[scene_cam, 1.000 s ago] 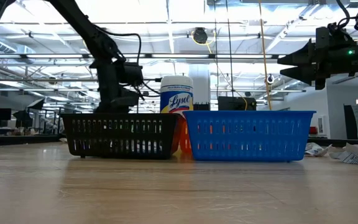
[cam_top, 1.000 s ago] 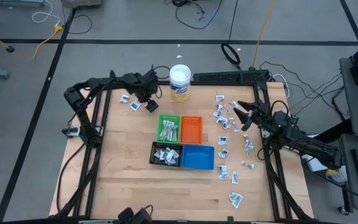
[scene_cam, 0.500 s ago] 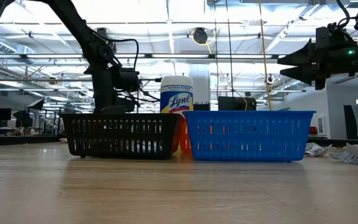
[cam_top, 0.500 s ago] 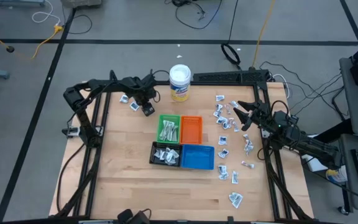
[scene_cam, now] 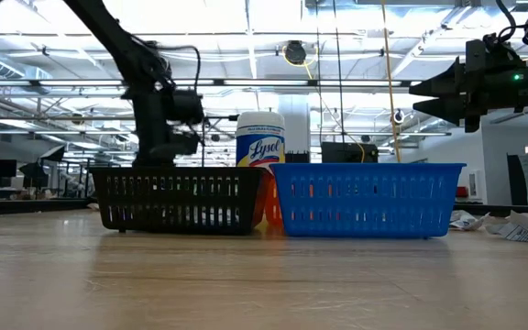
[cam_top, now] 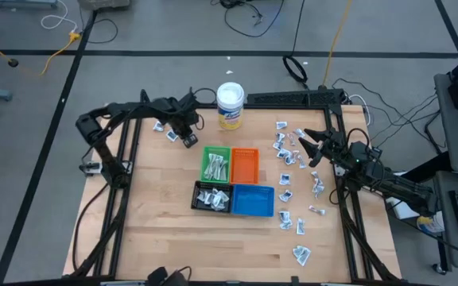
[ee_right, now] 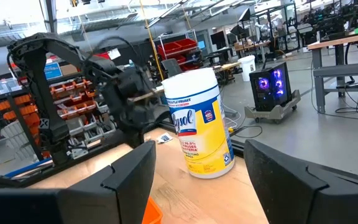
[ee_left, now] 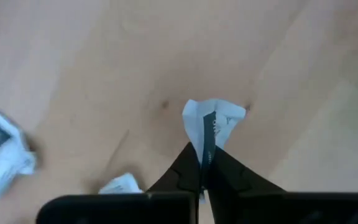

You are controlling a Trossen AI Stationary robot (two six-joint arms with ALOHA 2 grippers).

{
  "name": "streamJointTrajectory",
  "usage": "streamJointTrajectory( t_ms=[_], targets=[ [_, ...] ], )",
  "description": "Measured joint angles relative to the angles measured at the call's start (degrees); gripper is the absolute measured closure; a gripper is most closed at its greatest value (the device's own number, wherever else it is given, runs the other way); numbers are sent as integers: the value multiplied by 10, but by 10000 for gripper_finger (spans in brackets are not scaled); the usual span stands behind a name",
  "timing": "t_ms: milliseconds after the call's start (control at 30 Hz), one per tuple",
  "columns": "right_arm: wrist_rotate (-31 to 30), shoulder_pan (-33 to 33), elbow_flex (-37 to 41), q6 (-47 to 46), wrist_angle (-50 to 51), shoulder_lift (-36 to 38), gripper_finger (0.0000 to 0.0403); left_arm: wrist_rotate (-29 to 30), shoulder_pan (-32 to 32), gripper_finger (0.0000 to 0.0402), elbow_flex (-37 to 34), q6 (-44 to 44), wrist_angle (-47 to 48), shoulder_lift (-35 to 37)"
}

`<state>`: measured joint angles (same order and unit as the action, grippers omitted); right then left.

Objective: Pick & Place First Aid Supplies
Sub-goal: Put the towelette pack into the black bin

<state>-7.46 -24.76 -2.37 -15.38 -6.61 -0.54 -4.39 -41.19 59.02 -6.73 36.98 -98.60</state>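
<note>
On the table [cam_top: 173, 238] we list: four trays [cam_top: 234, 180] at centre; right gripper [cam_top: 306, 147] spread wide, empty, above scattered packets [cam_top: 286, 154]; left gripper [ee_left: 204, 167] clenched on one packet [ee_left: 211, 121] near the tub [cam_top: 230, 106].

Grey floor [cam_top: 173, 32] surrounds the wooden table [cam_top: 173, 238], crossed by dark tape lines and loose cables. Beyond the table, bright ceiling lights [scene_cam: 246, 18] hang over shelving with red bins [ee_right: 173, 46].
</note>
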Motion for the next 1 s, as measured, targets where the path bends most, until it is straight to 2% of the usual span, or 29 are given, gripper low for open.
streamJointTrajectory(
  t_ms=[433,633,1000],
  targets=[
    [0,0,0,0,0,0,160,20,30,392,1,69,26,131],
    [0,0,0,0,0,0,160,19,130,395,4,72,59,133],
    [0,0,0,0,0,0,160,19,338,392,4,95,56,133]
  ],
)
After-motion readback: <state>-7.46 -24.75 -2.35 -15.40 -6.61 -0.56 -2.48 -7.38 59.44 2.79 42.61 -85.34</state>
